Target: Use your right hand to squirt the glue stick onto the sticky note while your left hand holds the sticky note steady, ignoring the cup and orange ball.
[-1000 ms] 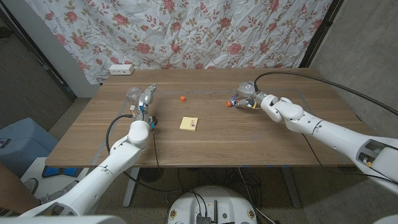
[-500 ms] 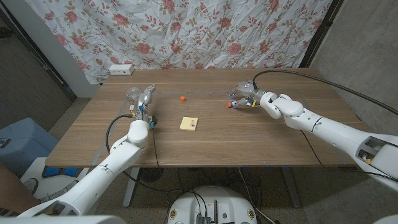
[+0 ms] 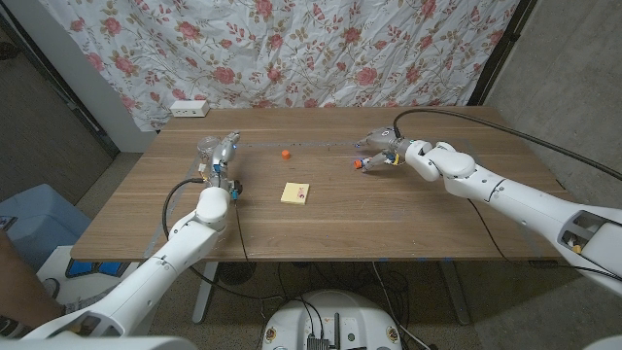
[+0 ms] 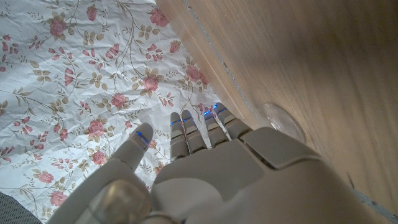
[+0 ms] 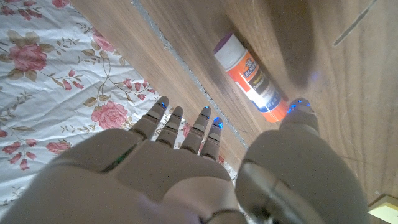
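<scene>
The yellow sticky note (image 3: 295, 193) lies flat near the middle of the table, with no hand on it. The glue stick (image 3: 362, 162) lies on its side just right of the table's middle. In the right wrist view the glue stick (image 5: 249, 78) shows an orange label and a purple end. My right hand (image 3: 382, 147) hovers just over and behind it with fingers spread and nothing held; my right hand's thumb (image 5: 298, 134) reaches beside the orange end. My left hand (image 3: 225, 156) stands open beside the clear cup (image 3: 207, 148), far left of the note.
A small orange ball (image 3: 284, 154) sits behind the note. The clear cup (image 4: 283, 118) stands close to my left hand (image 4: 211, 168). A floral curtain (image 3: 321, 49) hangs behind the table's far edge, with a white power strip (image 3: 190, 108) at the back left.
My right hand has shifted slightly toward the table's far side above the glue stick and its fingers have spread. The left hand has edged closer to the cup.
</scene>
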